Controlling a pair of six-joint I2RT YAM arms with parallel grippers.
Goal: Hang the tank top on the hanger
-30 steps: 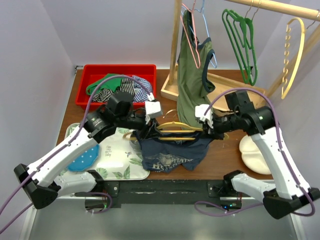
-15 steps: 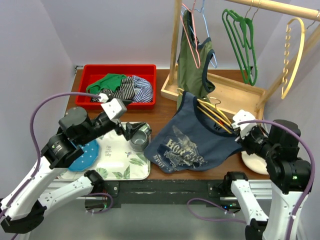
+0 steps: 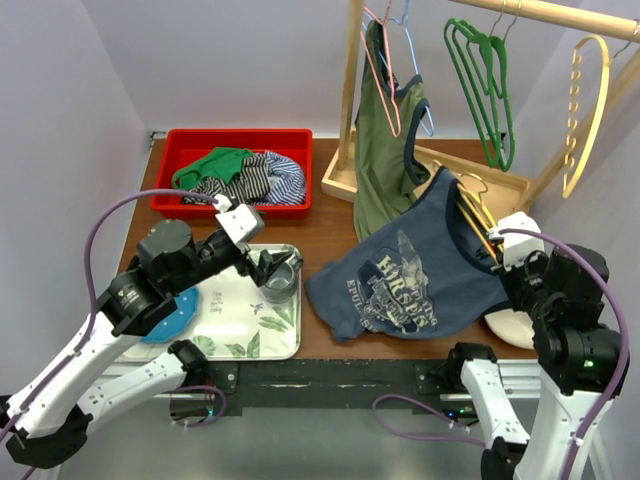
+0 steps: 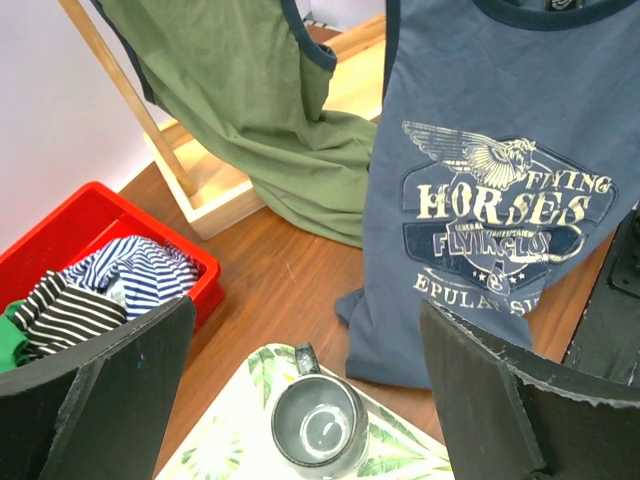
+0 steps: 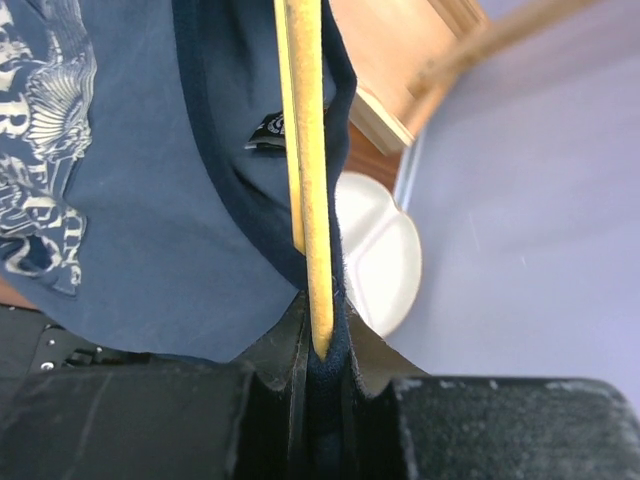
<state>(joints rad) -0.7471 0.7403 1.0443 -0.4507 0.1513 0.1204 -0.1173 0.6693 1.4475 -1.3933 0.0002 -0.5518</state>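
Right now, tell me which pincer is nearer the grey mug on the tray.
Left. The left pincer hovers open just beside the mug, over the tray; the right pincer is far across the table, shut on the hanger and tank top.

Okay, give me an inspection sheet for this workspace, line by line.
Surface: brown wooden table, partly bare.
Job's things: navy tank top with the hanger in its neck opening, hem resting on the table.
Clutter: red bin of clothes, leaf-print tray, mug, white plate.
Grippers: left gripper open over the mug, holding nothing; right gripper shut on the hanger's end and the top's fabric.
Cables: purple cable along each arm.
Surroundings: wooden rack with olive top, green hangers, holed yellow hanger; pale walls.
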